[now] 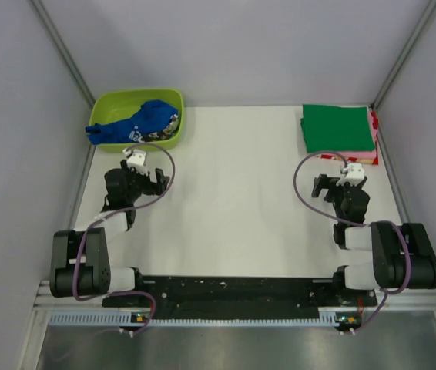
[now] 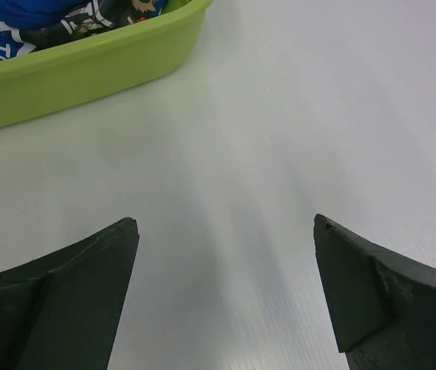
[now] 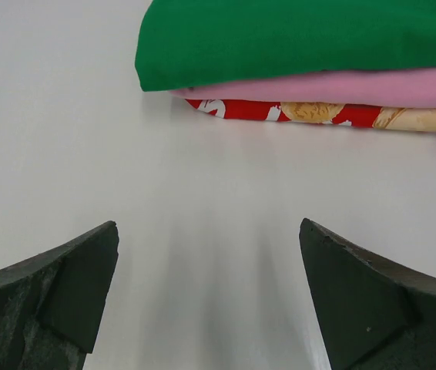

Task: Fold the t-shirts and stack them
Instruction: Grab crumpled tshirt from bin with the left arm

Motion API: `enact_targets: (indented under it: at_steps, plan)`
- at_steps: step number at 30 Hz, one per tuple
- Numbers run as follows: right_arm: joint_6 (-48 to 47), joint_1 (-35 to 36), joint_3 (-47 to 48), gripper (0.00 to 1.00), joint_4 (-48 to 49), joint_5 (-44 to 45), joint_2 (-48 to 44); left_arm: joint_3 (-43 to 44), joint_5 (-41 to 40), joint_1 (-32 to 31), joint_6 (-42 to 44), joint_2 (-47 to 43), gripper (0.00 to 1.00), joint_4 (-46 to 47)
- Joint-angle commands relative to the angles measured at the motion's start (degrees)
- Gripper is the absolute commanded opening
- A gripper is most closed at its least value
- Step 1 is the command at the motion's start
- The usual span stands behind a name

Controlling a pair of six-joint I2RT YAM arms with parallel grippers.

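Observation:
A crumpled royal-blue t-shirt (image 1: pixel 137 122) with panda print lies in the lime-green tub (image 1: pixel 173 137) at the back left; it shows in the left wrist view (image 2: pixel 25 19) too. A folded green t-shirt (image 1: pixel 337 127) tops a stack at the back right, over a pink one (image 3: pixel 372 86) and a red printed one (image 3: pixel 318 113). My left gripper (image 1: pixel 142 166) is open and empty, just in front of the tub. My right gripper (image 1: pixel 341 176) is open and empty, just in front of the stack.
The white table (image 1: pixel 233 200) lies between grey enclosure walls with metal corner posts. The tub's wall (image 2: pixel 72 73) is close ahead of the left fingers. The stack sits near the table's right edge.

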Motion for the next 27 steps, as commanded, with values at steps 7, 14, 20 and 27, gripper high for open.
enact_targets:
  at_steps: [7,14,20,27]
  plan:
    - [-0.74,0.40,1.91,0.99,1.62,0.27,-0.50,8.39,17.05,3.38,17.70,-5.56,0.91,-18.82]
    - [-0.74,0.40,1.74,0.99,1.80,0.09,-0.50,33.29,25.66,4.72,23.93,-1.09,0.88,-44.65]
    - [0.05,0.48,2.00,0.99,-0.39,0.88,-2.69,57.50,14.25,2.44,16.71,17.16,0.96,-47.22]
    - [-0.66,0.48,1.91,0.99,1.44,-0.70,-0.67,96.02,2.02,-2.05,23.82,45.29,0.95,-68.85]
